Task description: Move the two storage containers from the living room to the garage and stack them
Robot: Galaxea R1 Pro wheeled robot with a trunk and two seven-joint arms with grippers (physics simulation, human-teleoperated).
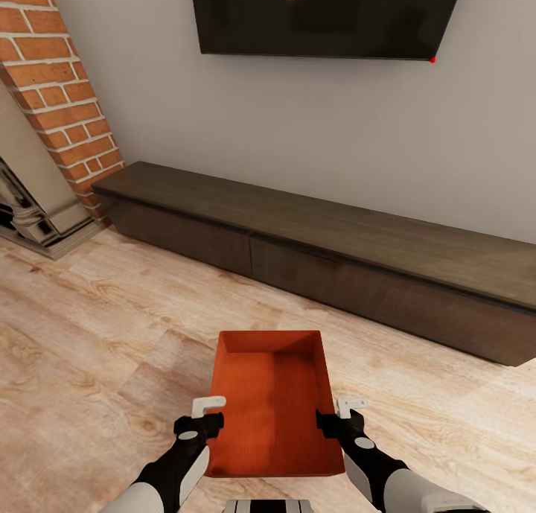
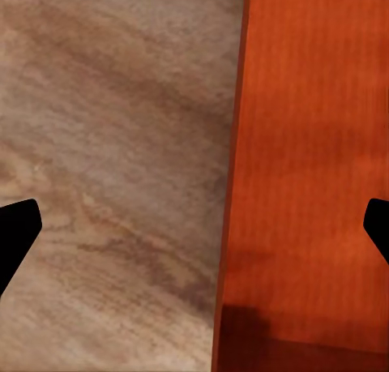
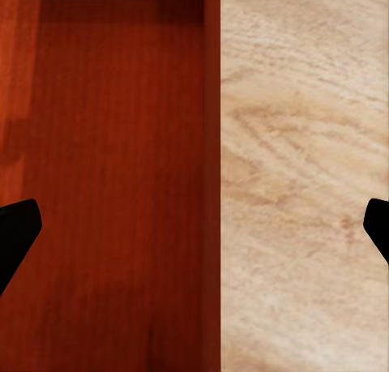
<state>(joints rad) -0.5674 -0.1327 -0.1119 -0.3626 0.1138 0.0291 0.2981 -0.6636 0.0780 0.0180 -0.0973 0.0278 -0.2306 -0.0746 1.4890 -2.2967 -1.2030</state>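
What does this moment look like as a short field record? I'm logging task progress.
room: living room, wood plank floor
container: one orange-red bin, topless, nothing visible inside
left gripper: straddles the bin's left wall, jaws apart
right gripper: straddles the bin's right wall, jaws apart
backdrop: dark low cabinet, wall TV, brick fireplace
lifted or resting: cannot tell

I count one storage container (image 1: 272,401) in front of me, orange-red and topless. Two grippers flank it, the left gripper (image 1: 207,416) and the right gripper (image 1: 341,416). Beyond it I see one long dark cabinet (image 1: 335,267), one black TV (image 1: 327,14) and one brick fireplace (image 1: 52,88).
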